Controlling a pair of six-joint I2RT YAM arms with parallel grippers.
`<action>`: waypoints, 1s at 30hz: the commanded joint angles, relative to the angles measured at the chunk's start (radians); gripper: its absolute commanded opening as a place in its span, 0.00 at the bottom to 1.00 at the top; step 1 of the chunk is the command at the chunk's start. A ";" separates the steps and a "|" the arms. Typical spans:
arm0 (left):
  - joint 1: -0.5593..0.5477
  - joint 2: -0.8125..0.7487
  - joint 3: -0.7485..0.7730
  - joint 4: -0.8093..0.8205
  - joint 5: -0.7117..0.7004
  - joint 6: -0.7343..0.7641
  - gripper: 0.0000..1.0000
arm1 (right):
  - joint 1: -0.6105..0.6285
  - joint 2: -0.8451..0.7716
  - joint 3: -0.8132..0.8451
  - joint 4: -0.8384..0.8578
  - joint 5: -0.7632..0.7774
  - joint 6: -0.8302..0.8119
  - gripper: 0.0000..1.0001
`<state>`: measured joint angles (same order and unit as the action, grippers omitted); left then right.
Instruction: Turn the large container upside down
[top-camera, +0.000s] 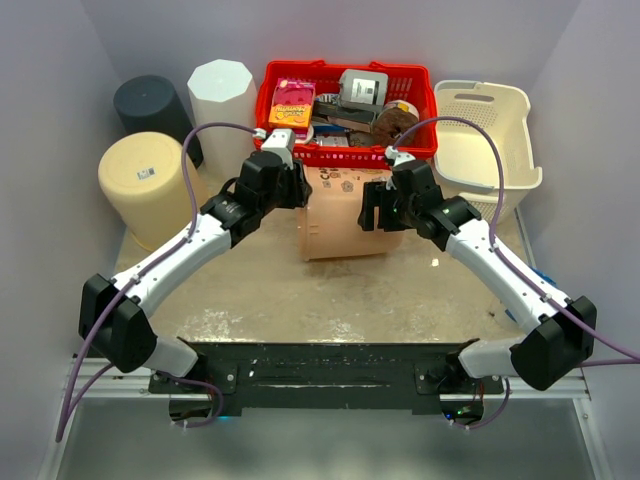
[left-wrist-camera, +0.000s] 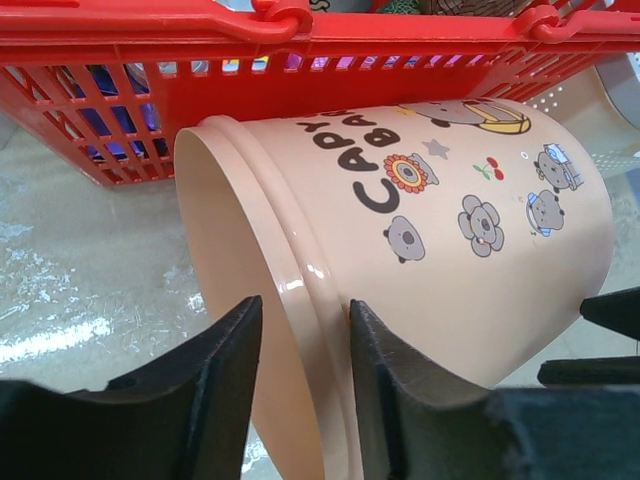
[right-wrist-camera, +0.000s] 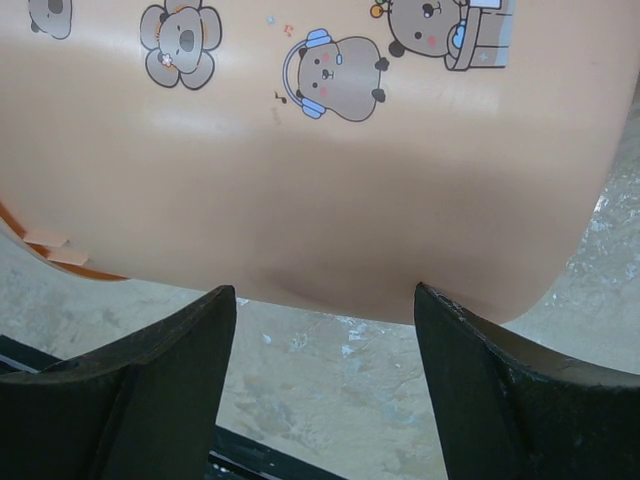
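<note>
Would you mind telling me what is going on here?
Two robot arms are working on a peach capybara-print bucket lying on its side on the table, in front of the red basket. The left tool straddles its open rim, one finger inside; the right tool hangs open by its base end. It isn't upside down yet.

The left arm (top-camera: 185, 250) and the right arm (top-camera: 500, 270) share one build: glossy white link shells between chunky black joint housings, each ending in a black wrist block. A purple cable (top-camera: 184, 180) loops along the left arm and a second purple cable (top-camera: 493, 180) along the right. A black mounting bar (top-camera: 320, 375) at 6 o'clock carries both bases. The left gripper (left-wrist-camera: 305, 315) and the right gripper (right-wrist-camera: 325, 295) have matte black, wedge-shaped fingers (right-wrist-camera: 150, 390) with blunt tips.
</note>
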<state>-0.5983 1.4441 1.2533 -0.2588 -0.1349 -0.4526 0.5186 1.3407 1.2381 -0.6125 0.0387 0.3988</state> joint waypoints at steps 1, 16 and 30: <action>-0.001 0.018 0.008 0.004 -0.031 0.011 0.40 | -0.009 -0.005 0.014 0.053 0.064 -0.032 0.76; 0.066 0.042 -0.052 0.026 0.024 -0.026 0.27 | -0.018 -0.063 0.027 0.022 0.109 -0.034 0.80; 0.230 -0.036 -0.259 0.151 0.208 -0.067 0.23 | -0.111 -0.112 0.037 0.019 0.063 -0.025 0.81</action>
<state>-0.4217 1.3884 1.0809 -0.0322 0.0620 -0.5274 0.4301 1.2552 1.2480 -0.6132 0.1150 0.3767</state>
